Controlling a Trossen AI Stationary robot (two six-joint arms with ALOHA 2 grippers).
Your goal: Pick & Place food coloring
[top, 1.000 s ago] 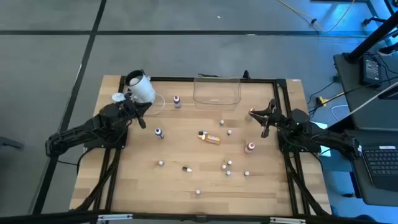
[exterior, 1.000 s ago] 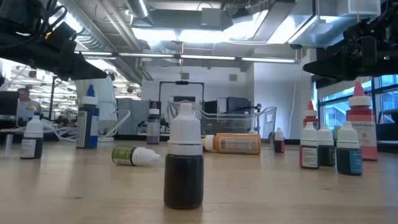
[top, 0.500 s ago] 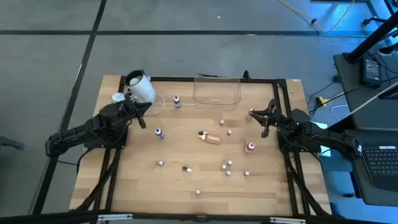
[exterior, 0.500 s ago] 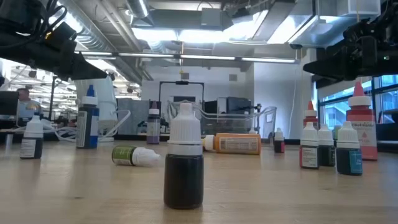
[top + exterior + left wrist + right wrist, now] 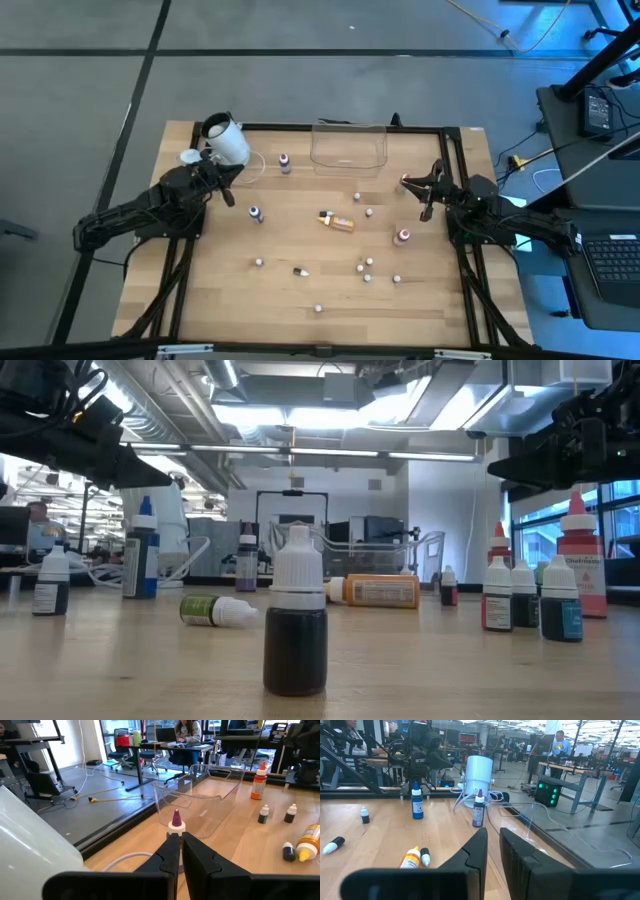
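Standing bottle-free, the clear tub (image 5: 348, 148) faces scattered food coloring bottles (image 5: 337, 222); both pincers nearly closed, holding nothing.

My wooden table (image 5: 220, 290) has little food coloring bottles (image 5: 368, 262) scattered all over, an orange one (image 5: 337, 221) lying flat mid-table, plus a clear tub (image 5: 348, 147) and white cup (image 5: 226, 139) along the far edge.

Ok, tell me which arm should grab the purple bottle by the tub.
Left. The left gripper hovers near the purple bottle, and its wrist view looks straight at that bottle past nearly shut fingers. The right gripper sits beyond the tub, farther away.
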